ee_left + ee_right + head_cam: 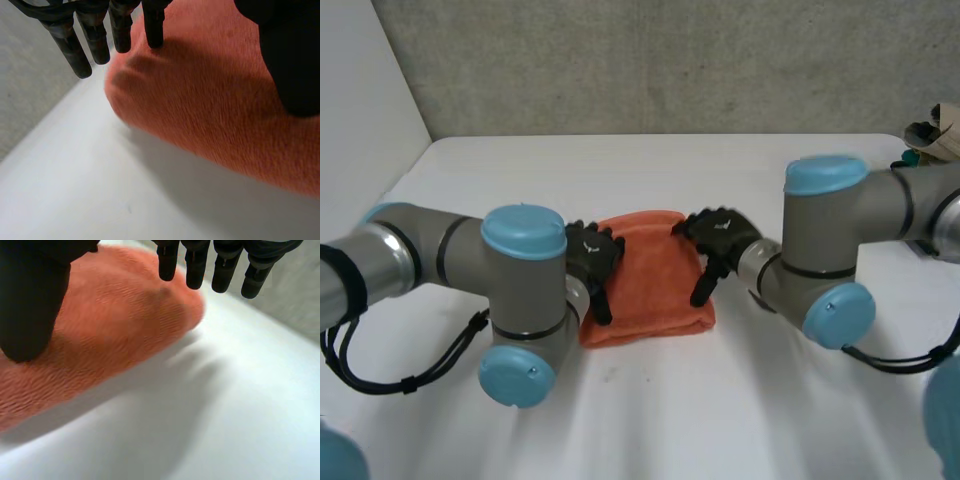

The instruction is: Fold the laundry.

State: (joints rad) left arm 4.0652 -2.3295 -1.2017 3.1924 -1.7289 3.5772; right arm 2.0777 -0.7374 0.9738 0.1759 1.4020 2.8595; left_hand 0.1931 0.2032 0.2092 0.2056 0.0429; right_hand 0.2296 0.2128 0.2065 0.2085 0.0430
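Orange towel (648,275) lies on the white desk (720,400), a thick, roughly square bundle with rounded edges; it reads as already doubled over at least once.

Left hand (592,252) sits at the towel's left edge. Left wrist view: fingers (153,30) are straight and spread apart from the thumb, one tip touching the pile of the towel (215,100) just inside that edge. Nothing is pinched.

Right hand (718,238) sits at the towel's right edge. Right wrist view: fingers (196,265) are straight and hang over the edge of the towel (115,315), with the thumb (30,300) low over the cloth further in. This hand too is apart and holds nothing.

Judged step: either pressing the fold flat or taking both side edges for one more fold.

To do it well, each hand should pinch all layers at its edge, not the top one alone. Both should lift together and level, carry the cloth across so the edges meet squarely, then flatten outward from the towel's middle so no ridge forms.
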